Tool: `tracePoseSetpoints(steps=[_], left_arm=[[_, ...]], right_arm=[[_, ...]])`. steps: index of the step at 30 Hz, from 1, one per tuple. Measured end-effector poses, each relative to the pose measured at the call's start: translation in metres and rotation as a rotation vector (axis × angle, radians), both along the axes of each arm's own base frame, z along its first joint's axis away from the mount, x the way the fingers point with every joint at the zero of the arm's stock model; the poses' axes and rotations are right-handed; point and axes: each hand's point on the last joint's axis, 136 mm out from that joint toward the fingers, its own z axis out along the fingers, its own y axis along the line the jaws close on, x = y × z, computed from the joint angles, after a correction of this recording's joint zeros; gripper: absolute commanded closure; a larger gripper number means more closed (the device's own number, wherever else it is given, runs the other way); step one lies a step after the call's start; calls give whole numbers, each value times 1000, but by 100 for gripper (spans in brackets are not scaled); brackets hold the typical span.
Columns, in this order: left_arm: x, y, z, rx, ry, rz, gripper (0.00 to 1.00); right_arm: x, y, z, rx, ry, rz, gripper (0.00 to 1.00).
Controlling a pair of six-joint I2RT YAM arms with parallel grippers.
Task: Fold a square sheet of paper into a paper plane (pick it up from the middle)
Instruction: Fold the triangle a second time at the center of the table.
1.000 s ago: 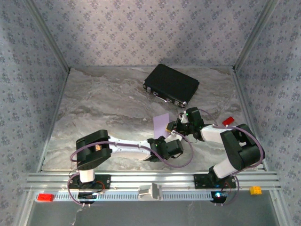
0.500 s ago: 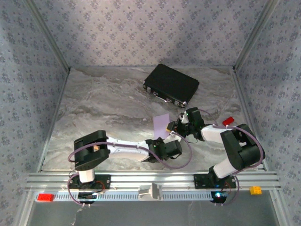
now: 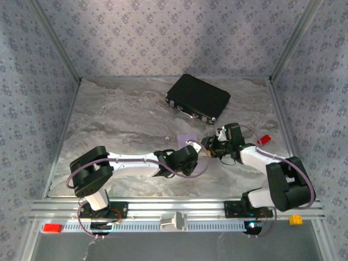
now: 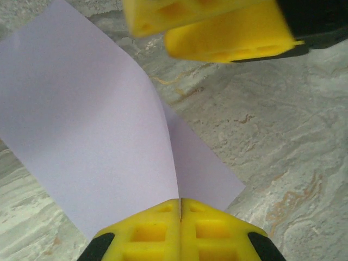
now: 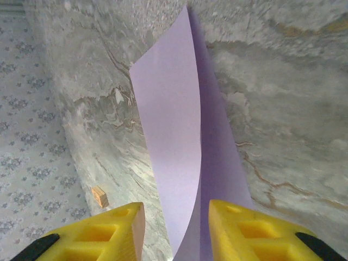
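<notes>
The sheet of paper (image 4: 98,136) curls upward just in front of the black case (image 3: 198,98), one half bowing over the other. My left gripper (image 4: 180,204) is clenched on the end farthest from the case. My right gripper (image 5: 175,211) straddles the paper, released. I should hold that pinch firm and match the edges before creasing.

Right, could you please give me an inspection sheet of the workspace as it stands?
Surface: grey marbled tabletop.
Job's things: square sheet of paper, lilac, bent up off the table; not yet a plane.
Clutter: black case at the far side; small tan block; red block.
Grippers: left gripper, jaws shut on the sheet's edge; right gripper, jaws apart on either side of the sheet.
Cables: purple cables looped along both arms.
Surroundings: patterned walls; aluminium rail.
</notes>
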Motion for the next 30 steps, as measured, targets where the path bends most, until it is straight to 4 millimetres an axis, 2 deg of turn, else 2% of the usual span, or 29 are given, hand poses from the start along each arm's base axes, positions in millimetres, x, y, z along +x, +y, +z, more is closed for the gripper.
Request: tracePoseSetpoints(steps=[3,7,12,17,20,30], left_arm=[[-1,0,-5,-50,70,-4,100],[-1,3,-12,-89,142,-1,100],[2,7,-11,-131,187,15,100],[6,8,-6,-164,206,20,98],[6,8,-6,-175,223,20,96],[13,12,-8,-217,261,44,88]], right_arm=[[-4,-6,8,-11,-24,-5,63],[-18,-5,8,-15,-26,14,76],[-46,13,-7,-28,18,97,85],[-63,33,-20,-42,55,172,88],[-66,39,-26,-41,71,184,89],[-60,45,-27,-27,58,180,89]])
